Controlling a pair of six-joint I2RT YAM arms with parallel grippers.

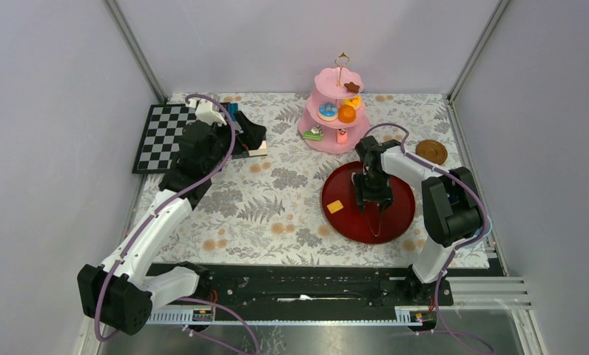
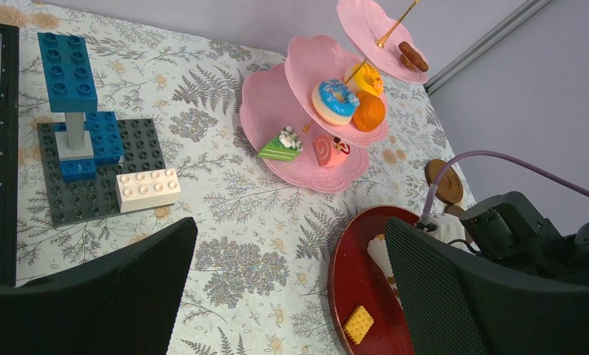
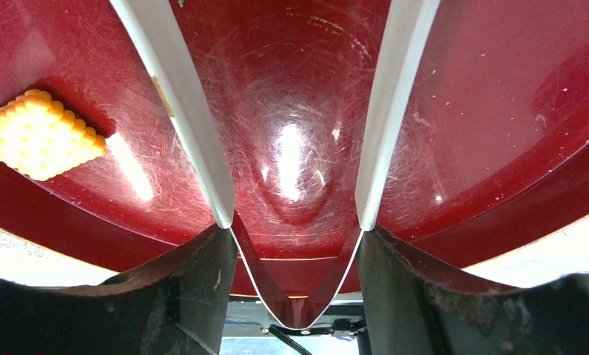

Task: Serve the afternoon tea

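White tongs (image 3: 180, 111) — right tool (image 3: 295, 238) grips.

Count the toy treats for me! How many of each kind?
Biscuits: 2, brown biscuit and square yellow biscuit
Donuts: 1, blue donut
Cakes: 2, green cake slice and pink roll
Other sweets: 2, round orange sweet, yellow sweet
Total: 7
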